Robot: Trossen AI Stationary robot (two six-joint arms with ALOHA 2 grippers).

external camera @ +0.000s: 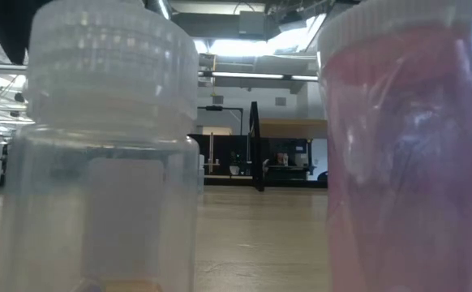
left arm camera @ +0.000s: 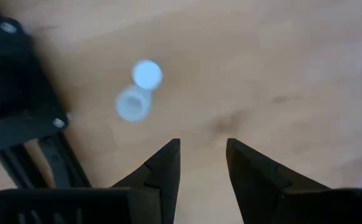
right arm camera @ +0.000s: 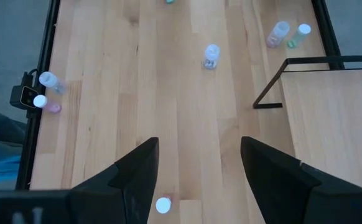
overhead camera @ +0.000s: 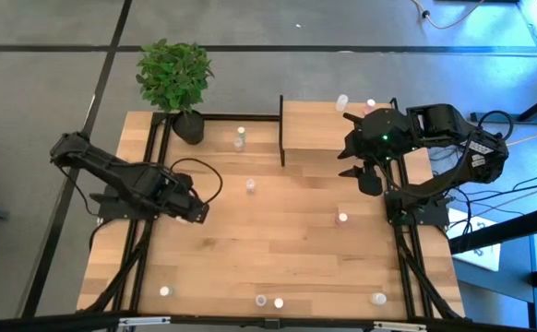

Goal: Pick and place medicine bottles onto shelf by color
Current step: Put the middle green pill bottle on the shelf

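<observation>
Hovering low over the left half of the wooden bench [overhead camera: 278,249], the left gripper [left arm camera: 203,163] holds its two dark fingers [left arm camera: 168,165] a narrow gap apart with nothing between them; bare wood shows in the gap. A medicine bottle with a pale bluish cap [left arm camera: 140,90] lies just ahead of those fingers and off to one side, apart from them and near a black frame bar.

Over at the far right of the bench, the right gripper [right arm camera: 196,171] hangs beside the shelf [overhead camera: 316,127], its fingers [right arm camera: 140,168] spread wide and empty. A white-capped bottle [right arm camera: 163,205] stands on the bench just beneath and between those fingers, not touched by either. Farther ahead of them a clear bottle [right arm camera: 211,56] stands alone, and beyond it a pink-tinted and a green-tinted bottle [right arm camera: 285,34] lie together past the shelf's black corner post. Well off to the side of the right fingers, two more bottles [right arm camera: 46,91] sit at the bench edge.

From above, two bottles [overhead camera: 356,103] rest on the shelf's far edge just behind the right gripper. The low camera's view is mostly filled by a clear white-capped bottle [external camera: 106,162] and a pink one [external camera: 410,154]. A potted plant [overhead camera: 174,83] stands at the far left corner.
</observation>
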